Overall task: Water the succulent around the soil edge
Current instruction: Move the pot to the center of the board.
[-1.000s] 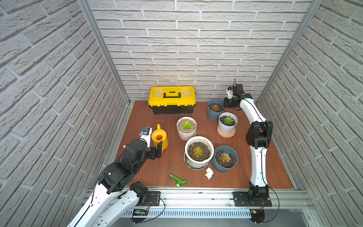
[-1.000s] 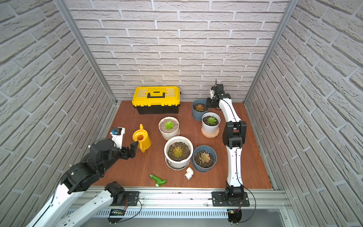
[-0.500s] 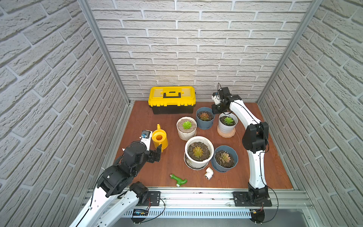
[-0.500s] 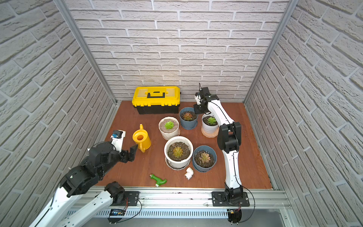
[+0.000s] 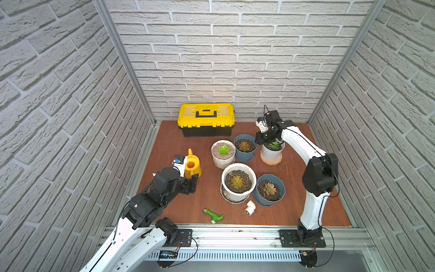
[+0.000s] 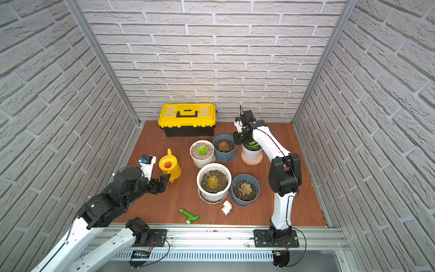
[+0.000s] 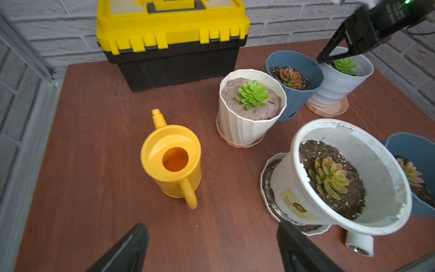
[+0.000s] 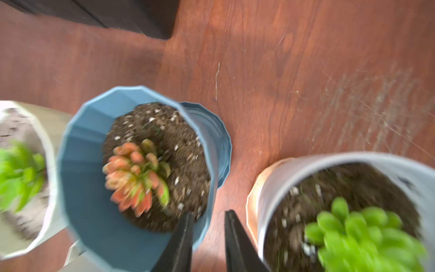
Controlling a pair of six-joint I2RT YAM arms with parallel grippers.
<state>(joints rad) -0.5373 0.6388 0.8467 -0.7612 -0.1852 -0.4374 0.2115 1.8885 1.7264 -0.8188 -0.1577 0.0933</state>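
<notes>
On the tabletop: yellow watering can (image 5: 191, 166) upright, left of the pots.
Cream pot (image 5: 221, 162) holds bright green succulent (image 5: 223, 149); rear blue pot (image 5: 244, 156), reddish succulent (image 5: 244, 145) in dark soil; white pot (image 5: 270, 154), green rosette (image 5: 274, 145). Left claw (image 7: 211, 225) spread wide, empty, near can's handle. Right claw (image 8: 208, 213) slightly parted, astride blue pot's rim.

The blue pot (image 5: 244, 156) has slid beside the cream pot (image 5: 222, 162) (right pincer (image 8: 209, 213) now loosened astride its rim).
</notes>
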